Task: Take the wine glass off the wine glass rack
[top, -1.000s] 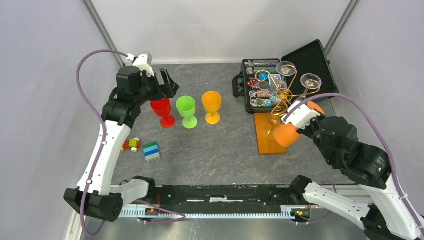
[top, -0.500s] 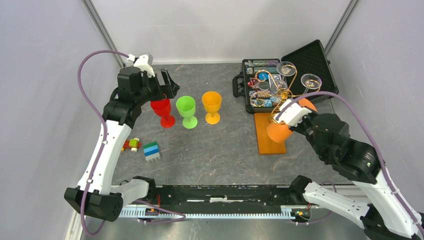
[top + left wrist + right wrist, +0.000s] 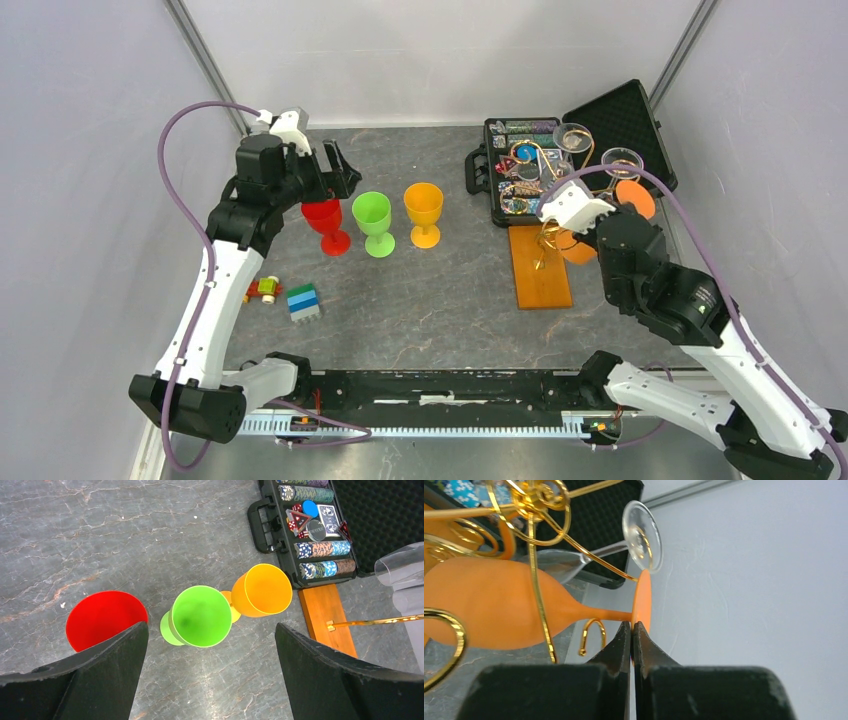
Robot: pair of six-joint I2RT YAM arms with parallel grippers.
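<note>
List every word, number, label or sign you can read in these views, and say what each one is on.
Readable text: none.
On the dark round disc in the black case: a faint marking, too blurred to read.
On the card deck beside it: a printed pattern, too small to read.
On the orange wine glass, the green cup and the toy blocks: no print visible.

Bright, even, diffuse light fills all three views. The green goblet (image 3: 376,222) throws only a faint, short shadow on the grey worktop (image 3: 440,300). The orange wine glass (image 3: 489,605) looks matte; the clear wine glass (image 3: 642,536) carries pale glints. Near jaws look slightly soft.
</note>
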